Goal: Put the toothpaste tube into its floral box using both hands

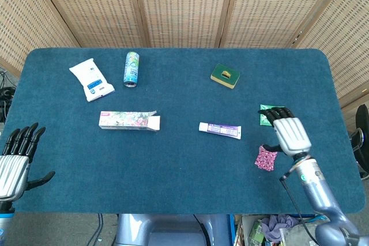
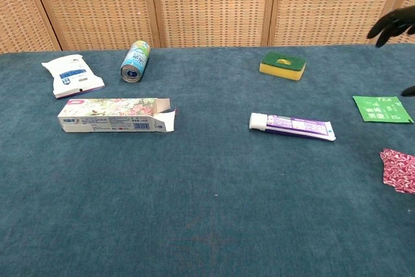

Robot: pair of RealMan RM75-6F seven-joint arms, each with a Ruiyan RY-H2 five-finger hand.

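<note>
The white and purple toothpaste tube (image 1: 219, 130) (image 2: 292, 125) lies flat right of the table's middle. The floral box (image 1: 128, 121) (image 2: 115, 115) lies to its left, its open flap end facing the tube. My right hand (image 1: 290, 135) hovers over the table to the right of the tube, fingers spread and holding nothing; its dark fingertips (image 2: 393, 23) show at the right edge of the chest view. My left hand (image 1: 16, 161) stays off the table's near left corner, fingers spread and empty.
A wipes packet (image 1: 91, 79) and a can (image 1: 131, 68) on its side lie at the back left. A green and yellow sponge (image 1: 225, 76) sits at the back right. A green tea sachet (image 1: 271, 115) and a pink patterned packet (image 1: 266, 157) lie beneath and beside my right hand.
</note>
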